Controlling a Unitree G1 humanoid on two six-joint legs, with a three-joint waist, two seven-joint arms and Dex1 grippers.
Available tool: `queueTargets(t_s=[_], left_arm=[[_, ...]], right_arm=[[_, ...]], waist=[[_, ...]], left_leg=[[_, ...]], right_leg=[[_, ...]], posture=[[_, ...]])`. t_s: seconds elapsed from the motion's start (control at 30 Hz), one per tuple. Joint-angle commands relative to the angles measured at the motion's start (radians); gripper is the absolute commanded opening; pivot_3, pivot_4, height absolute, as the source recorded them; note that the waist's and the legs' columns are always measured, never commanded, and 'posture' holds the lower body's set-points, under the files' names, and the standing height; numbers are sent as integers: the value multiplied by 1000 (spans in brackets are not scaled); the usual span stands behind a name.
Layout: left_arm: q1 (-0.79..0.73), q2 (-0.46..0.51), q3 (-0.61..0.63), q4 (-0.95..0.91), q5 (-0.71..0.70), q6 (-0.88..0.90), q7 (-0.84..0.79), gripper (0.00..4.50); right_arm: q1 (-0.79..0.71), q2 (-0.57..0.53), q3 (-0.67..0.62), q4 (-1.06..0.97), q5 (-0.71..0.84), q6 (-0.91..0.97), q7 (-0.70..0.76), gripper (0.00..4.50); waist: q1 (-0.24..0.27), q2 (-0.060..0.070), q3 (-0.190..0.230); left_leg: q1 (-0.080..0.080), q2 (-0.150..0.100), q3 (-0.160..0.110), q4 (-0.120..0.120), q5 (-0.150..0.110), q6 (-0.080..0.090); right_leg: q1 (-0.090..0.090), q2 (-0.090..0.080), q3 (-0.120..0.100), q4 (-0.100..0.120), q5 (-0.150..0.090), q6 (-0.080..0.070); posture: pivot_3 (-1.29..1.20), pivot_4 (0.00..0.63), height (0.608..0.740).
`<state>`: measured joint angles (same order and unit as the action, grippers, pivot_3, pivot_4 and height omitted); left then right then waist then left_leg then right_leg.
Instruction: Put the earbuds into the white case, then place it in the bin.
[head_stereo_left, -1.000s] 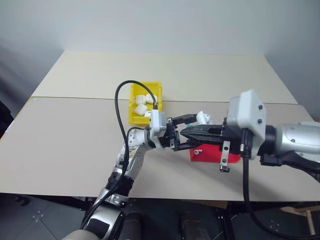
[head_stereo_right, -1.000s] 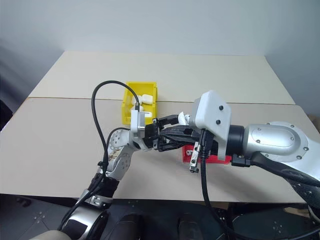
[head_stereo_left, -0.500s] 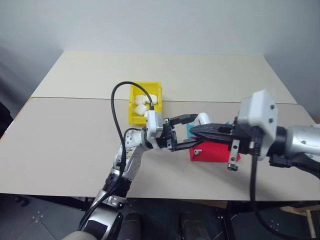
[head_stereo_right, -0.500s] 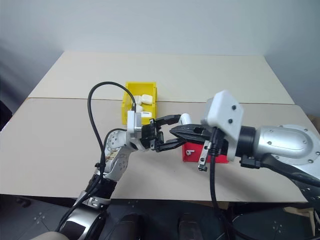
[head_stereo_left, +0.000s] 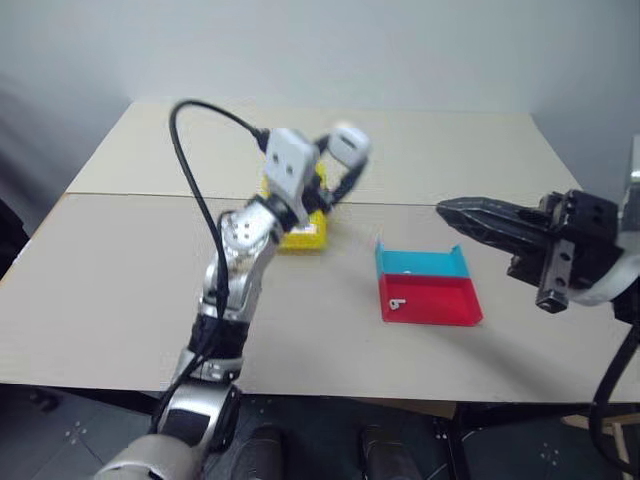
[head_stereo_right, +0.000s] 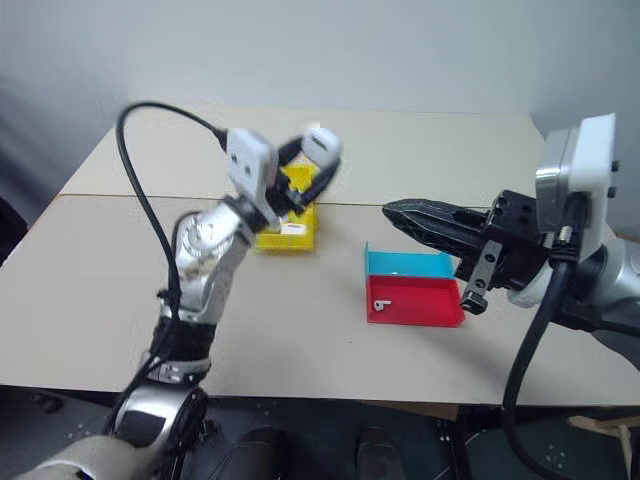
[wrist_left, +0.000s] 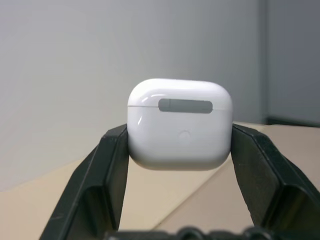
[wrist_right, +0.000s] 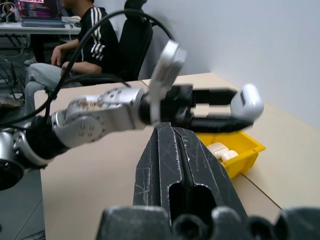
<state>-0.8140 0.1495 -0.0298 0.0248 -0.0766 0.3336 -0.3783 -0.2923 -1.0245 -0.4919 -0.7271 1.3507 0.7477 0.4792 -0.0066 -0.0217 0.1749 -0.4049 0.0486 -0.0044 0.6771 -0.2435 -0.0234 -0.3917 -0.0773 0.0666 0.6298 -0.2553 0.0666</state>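
My left gripper (head_stereo_left: 345, 168) is raised over the yellow bin (head_stereo_left: 304, 238) and shut on a white case (head_stereo_left: 350, 144). In the left wrist view the case (wrist_left: 180, 122) has its lid closed and is pinched between the two black fingers (wrist_left: 111, 167). My right gripper (head_stereo_left: 447, 211) hangs shut and holds nothing, to the right above the red and blue tray (head_stereo_left: 430, 297). One tiny white earbud (head_stereo_left: 398, 304) lies on the tray's red floor. The bin (wrist_right: 243, 145) holds other white cases (wrist_right: 222, 150), and my left arm partly hides it.
The beige table (head_stereo_left: 120, 280) has open surface to the left and at the far side. In the right wrist view a person (wrist_right: 87, 45) sits on a chair at a desk beyond the table. A black cable (head_stereo_left: 190, 160) loops off my left arm.
My left arm swung up and away from the tray, carrying the case to above the yellow bin. My right gripper drew back to the right, away from the left one.
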Motion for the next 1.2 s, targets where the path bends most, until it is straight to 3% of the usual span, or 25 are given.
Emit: queueTargets(t_s=[0.03, 0.1, 0.27, 0.37, 0.53, 0.7, 0.9, 1.03, 1.2], left_arm=[[-54, 21, 27, 13, 70, 149, 129, 2774], [-64, 3, 51, 24, 68, 224, 190, 2774], [-63, 13, -21, 108, 163, 235, 251, 2774], [-91, -7, 16, 177, 153, 268, 302, 2774], [-103, -22, 37, 241, 113, 202, 280, 4387], [-106, -62, 79, 209, 34, 127, 254, 4455], [2, -30, 123, 11, -169, 179, 42, 4455], [190, 99, 88, -278, -280, 203, -150, 4455], [430, 270, 199, -619, -507, 383, -219, 4455]], right_arm=[[0, 13, 17, -2, -36, -30, 5, 44], [-10, 21, 47, 15, -67, -30, 13, 44], [-67, 30, 126, 69, -134, -20, 25, 44], [-83, 32, 148, 77, -159, -15, 32, 44], [-77, 31, 151, 72, -166, 0, 22, 0], [-55, 24, 140, 54, -173, 5, 25, 0], [35, -3, 113, 22, -328, -75, 144, 0], [175, 3, 66, 78, -512, -232, 324, 0], [193, -89, 60, 289, -646, -374, 597, 0]], waist=[[-5, 0, 0], [-5, 0, 0], [-4, 0, 0], [-1, 0, 0], [2, 0, 0], [9, 0, 0], [12, 0, 0], [4, 1, 0], [-6, 1, 0]], left_leg=[[0, 0, 0, -1, 0, 0], [0, 0, 0, -1, 0, 0], [-1, 0, 0, 0, 0, 0], [-2, 0, 0, 0, 0, 0], [-6, 0, 0, 0, 0, 0], [-6, 0, 0, 0, 0, 0], [-10, 0, 1, 0, 0, 0], [-10, 0, 1, 0, 0, 0], [-7, 0, 2, 2, 1, -1]], right_leg=[[0, 0, 0, 0, 0, 0], [-1, 0, 0, 0, 0, 0], [-1, 0, 0, 0, 0, 0], [-2, 0, 0, 0, 0, 0], [-7, 0, 0, 1, 0, 0], [-7, 0, 0, 1, 0, 0], [-12, 0, 1, 2, 0, -1], [-12, 0, 1, 3, 0, -1], [-10, -1, 2, 5, 0, 0]], posture=[[0, 150, 740], [0, 150, 740], [0, 150, 740], [0, 150, 740], [0, 150, 740], [0, 150, 740], [0, 150, 740], [0, 150, 740], [0, 150, 740]])
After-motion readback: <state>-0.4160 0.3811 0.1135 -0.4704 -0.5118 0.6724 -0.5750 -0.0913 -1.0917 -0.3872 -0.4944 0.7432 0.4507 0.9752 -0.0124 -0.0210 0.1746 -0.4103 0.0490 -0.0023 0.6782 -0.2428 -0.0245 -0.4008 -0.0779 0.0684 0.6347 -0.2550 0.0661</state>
